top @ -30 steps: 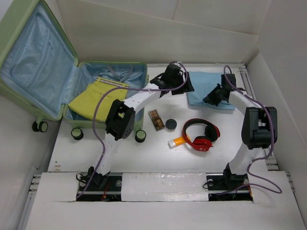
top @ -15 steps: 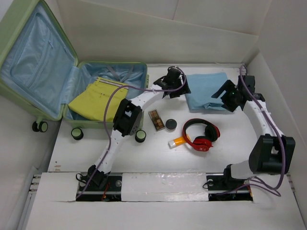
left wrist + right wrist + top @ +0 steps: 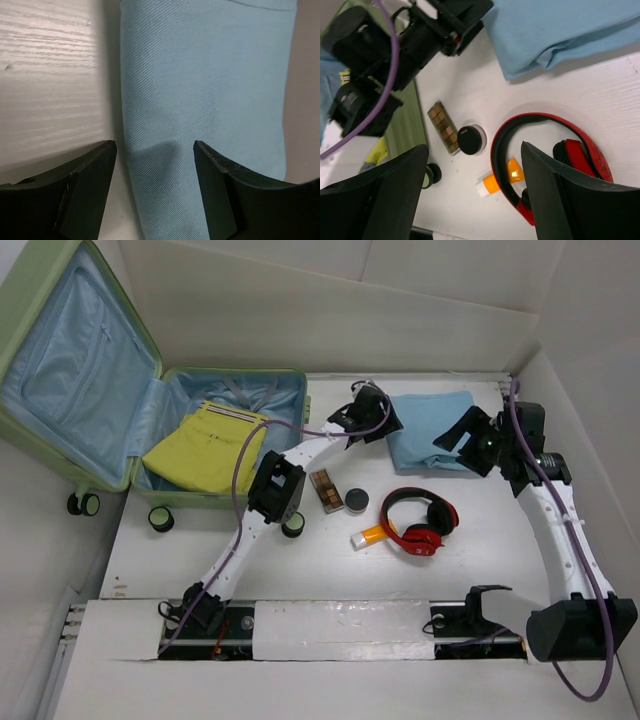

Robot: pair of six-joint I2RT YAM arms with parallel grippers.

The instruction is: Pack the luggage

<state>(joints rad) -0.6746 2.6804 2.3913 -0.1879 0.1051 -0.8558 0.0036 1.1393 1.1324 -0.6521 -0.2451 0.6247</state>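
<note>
Two grippers: the right stands with fingers spread and nothing between them, the left has the blue cloth's edge between its fingers.
Nearest items: an orange tube point(image 3: 366, 536) lies against the red headphones point(image 3: 420, 521) on the table point(image 3: 330, 575). A black round case point(image 3: 355, 500) and a brown palette point(image 3: 325, 490) sit just beside each other, slightly farther out.
Right gripper point(image 3: 452, 440): positioned at the right end of the blue cloth point(image 3: 430, 418).
Left gripper point(image 3: 155, 150): positioned at the cloth's left edge, with one finger on each side of the folded border.
Luggage point(image 3: 70, 360): far left, open, lid raised, with a yellow garment point(image 3: 205, 445) in the base half. It is to the left of both grippers. The left gripper is near its right wall but apart from it. The right gripper is well apart, with the cloth between.
Hidden: you cannot tell whether the left fingers touch the cloth. The luggage lid is cut off at the left edge of the top view.
Change: within the last second the right arm's elbow has swung down toward the near right corner. The left gripper remains at the cloth's left edge, and the luggage has not moved.
</note>
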